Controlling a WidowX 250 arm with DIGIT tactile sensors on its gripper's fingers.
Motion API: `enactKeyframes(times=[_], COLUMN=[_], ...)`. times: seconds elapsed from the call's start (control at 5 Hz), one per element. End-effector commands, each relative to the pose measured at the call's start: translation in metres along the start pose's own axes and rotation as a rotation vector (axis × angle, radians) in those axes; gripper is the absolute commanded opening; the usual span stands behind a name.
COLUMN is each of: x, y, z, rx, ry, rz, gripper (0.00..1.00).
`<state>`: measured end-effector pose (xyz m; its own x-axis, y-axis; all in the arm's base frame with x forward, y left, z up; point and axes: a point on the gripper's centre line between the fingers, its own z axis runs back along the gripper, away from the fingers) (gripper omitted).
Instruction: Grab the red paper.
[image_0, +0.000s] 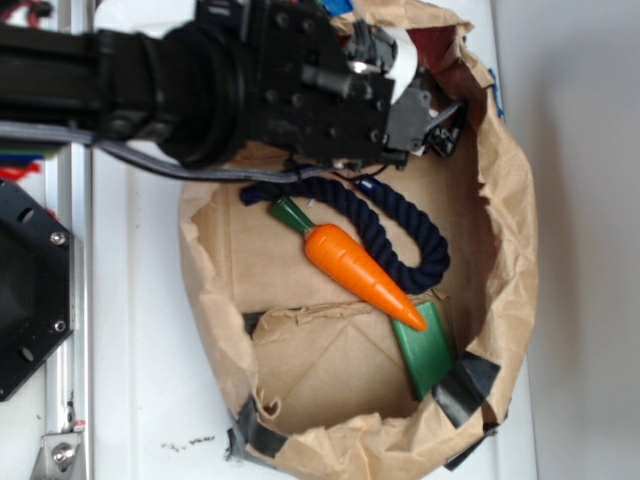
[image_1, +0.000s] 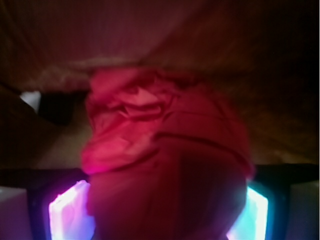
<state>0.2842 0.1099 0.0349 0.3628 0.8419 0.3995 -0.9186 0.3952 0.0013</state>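
Arm (image_0: 150, 80) reached from left into upper corner of paper-lined box (image_0: 510, 200). Red paper (image_1: 170, 160) seen in wrist view, filling gap between lit jaws, apparently gripped. Carrot (image_0: 358, 272), rope (image_0: 400, 235) untouched. Lift judged remaining.

One red paper wad (image_1: 165, 155), one orange carrot (image_0: 362, 273), one dark blue rope (image_0: 400, 235), one green block (image_0: 428, 350), and one brown paper bag (image_0: 510, 220) holding them.
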Motion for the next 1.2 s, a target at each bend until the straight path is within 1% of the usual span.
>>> enactKeyframes(times=[0.0, 0.4, 0.6, 0.8, 1.0], x=[0.019, 0.021, 0.024, 0.023, 0.010], y=[0.004, 0.005, -0.001, -0.014, -0.017], z=[0.010, 0.018, 0.031, 0.055, 0.071], rx=[-0.039, -0.059, -0.096, -0.175, -0.244], ry=[-0.036, -0.029, -0.038, 0.003, 0.070], rz=[0.041, 0.042, 0.004, -0.064, -0.149], gripper=[0.00, 0.00, 0.00, 0.00, 0.00])
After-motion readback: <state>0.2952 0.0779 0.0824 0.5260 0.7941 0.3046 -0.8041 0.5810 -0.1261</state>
